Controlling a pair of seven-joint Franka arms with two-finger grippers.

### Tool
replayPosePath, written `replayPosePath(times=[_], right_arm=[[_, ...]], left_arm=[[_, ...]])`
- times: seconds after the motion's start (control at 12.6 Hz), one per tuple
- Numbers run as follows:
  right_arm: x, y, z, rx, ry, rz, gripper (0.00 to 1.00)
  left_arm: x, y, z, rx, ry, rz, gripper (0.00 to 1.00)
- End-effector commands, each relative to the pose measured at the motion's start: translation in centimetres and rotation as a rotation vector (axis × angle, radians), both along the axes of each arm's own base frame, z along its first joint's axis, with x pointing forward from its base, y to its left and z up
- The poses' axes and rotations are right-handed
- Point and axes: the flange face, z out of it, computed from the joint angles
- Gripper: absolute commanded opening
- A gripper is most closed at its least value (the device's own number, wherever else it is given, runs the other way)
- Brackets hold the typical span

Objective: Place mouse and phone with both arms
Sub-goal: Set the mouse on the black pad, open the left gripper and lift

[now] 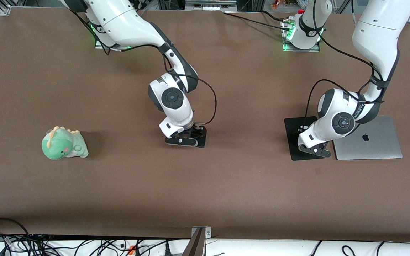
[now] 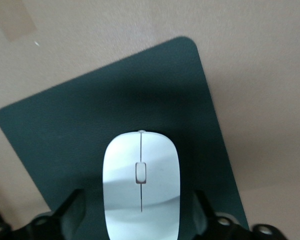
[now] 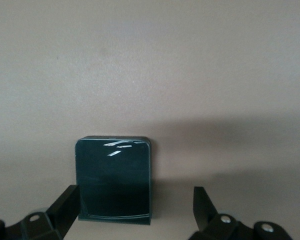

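Note:
The white mouse [image 2: 140, 180] lies on the flat black mat [image 2: 65, 130]. My left gripper [image 2: 139, 217] is low over it, open, with one finger on each side and a gap at both. In the front view the left gripper [image 1: 313, 149] hides the mouse over the mat [image 1: 294, 135]. The black phone [image 3: 115, 180] lies flat on the brown table. My right gripper [image 3: 135, 210] is open around it, one finger [image 3: 65, 205] close to its edge and the other [image 3: 205, 207] well apart. In the front view the right gripper [image 1: 185, 139] covers most of the phone [image 1: 201, 139] at mid-table.
A silver laptop [image 1: 368, 140] lies closed beside the mat, toward the left arm's end. A green dinosaur plush [image 1: 64, 144] sits toward the right arm's end of the table. Cables hang along the table's edge nearest the front camera.

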Motion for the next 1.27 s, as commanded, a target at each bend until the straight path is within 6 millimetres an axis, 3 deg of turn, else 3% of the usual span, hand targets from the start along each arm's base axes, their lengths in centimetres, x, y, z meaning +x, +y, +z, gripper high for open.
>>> replayPosePath(times=[0.0, 0.16, 0.4, 0.55, 0.71, 0.79, 0.95, 1.03, 1.19], right_arm=[[0.2, 1.5, -1.1, 0.020, -0.031, -0.028, 1.00], [0.2, 2.2, -2.1, 0.021, -0.031, -0.037, 1.00], [-0.2, 3.0, -3.3, 0.018, -0.028, -0.043, 1.00], [-0.3, 3.1, -3.9, 0.027, -0.036, -0.056, 1.00], [-0.5, 3.4, -4.1, 0.027, -0.036, -0.053, 1.00], [-0.6, 3.4, -4.2, 0.024, -0.036, -0.050, 0.94], [-0.4, 3.2, -4.2, 0.016, -0.042, -0.028, 0.41], [-0.2, 2.9, -4.0, 0.004, -0.046, -0.007, 0.21], [0.4, 2.0, -3.0, -0.014, -0.037, 0.013, 0.16]], left_arm=[[1.8, 0.0, 6.5, 0.033, -0.046, -0.002, 1.00], [3.6, 0.3, 11.4, 0.055, -0.021, 0.014, 1.00], [6.0, -1.1, 20.1, 0.065, -0.014, 0.018, 1.00], [6.7, -2.1, 25.9, 0.066, -0.022, 0.021, 1.00], [6.9, -1.8, 30.5, 0.028, -0.022, 0.053, 1.00], [6.6, -1.5, 32.7, 0.006, -0.011, 0.070, 1.00], [5.5, -0.9, 37.1, -0.005, -0.032, 0.094, 1.00], [4.3, -1.1, 39.4, -0.001, -0.062, 0.094, 1.00], [0.9, -0.5, 41.3, 0.050, -0.083, 0.126, 1.00]])
